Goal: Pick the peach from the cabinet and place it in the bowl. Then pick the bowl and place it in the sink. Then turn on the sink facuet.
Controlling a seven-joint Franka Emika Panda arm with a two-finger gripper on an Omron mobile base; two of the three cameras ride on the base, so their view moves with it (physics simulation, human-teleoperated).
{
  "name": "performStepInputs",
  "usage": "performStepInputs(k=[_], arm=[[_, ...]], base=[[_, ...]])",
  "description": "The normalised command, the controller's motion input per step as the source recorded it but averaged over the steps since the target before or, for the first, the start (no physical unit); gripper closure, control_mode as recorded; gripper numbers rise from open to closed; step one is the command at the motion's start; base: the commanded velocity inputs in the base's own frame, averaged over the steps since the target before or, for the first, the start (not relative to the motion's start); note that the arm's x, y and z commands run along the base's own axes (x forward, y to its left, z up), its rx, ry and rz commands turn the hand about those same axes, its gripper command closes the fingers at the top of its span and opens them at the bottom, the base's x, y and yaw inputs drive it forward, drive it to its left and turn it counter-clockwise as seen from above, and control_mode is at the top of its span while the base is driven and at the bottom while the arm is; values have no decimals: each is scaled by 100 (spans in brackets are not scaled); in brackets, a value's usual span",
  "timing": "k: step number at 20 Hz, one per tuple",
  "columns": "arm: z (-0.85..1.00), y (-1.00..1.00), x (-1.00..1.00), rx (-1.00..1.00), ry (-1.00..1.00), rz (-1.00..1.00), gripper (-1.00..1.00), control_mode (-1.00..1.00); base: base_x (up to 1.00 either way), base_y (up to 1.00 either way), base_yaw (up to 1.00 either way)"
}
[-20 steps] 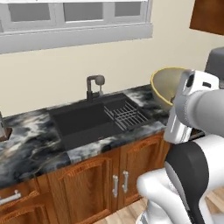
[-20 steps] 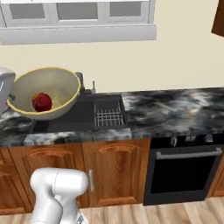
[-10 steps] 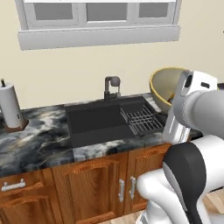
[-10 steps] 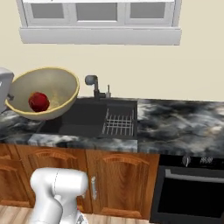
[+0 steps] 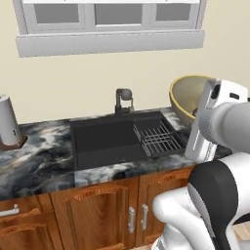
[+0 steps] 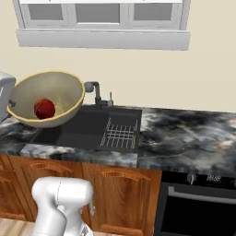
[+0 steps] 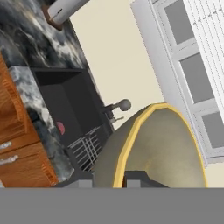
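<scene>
One bowl (image 6: pixel 60 94), one peach (image 6: pixel 44 109), one faucet (image 5: pixel 123 99), one sink (image 5: pixel 105 141) with one rack (image 5: pixel 157 139). One paper-towel roll (image 5: pixel 8 121); one window (image 6: pixel 101 11) of three panes. One oven (image 6: pixel 198 207).

peach (image 6: pixel 44 109) in bowl (image 6: pixel 64 94), faucet (image 6: pixel 95 92) behind sink (image 6: pixel 92 126)

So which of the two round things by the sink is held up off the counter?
The bowl, tilted in the air with the peach inside; the paper towel roll stands on the counter.
</scene>
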Motion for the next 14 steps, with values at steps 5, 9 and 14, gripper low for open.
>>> performStepInputs(k=[5,9,14], arm=[[0,0,0,0,0,0,100,100],[0,0,0,0,0,0,100,100],[0,0,0,0,0,0,100,100]], base=[[66,-7,0],[55,-19,0],[35,-22,0]])
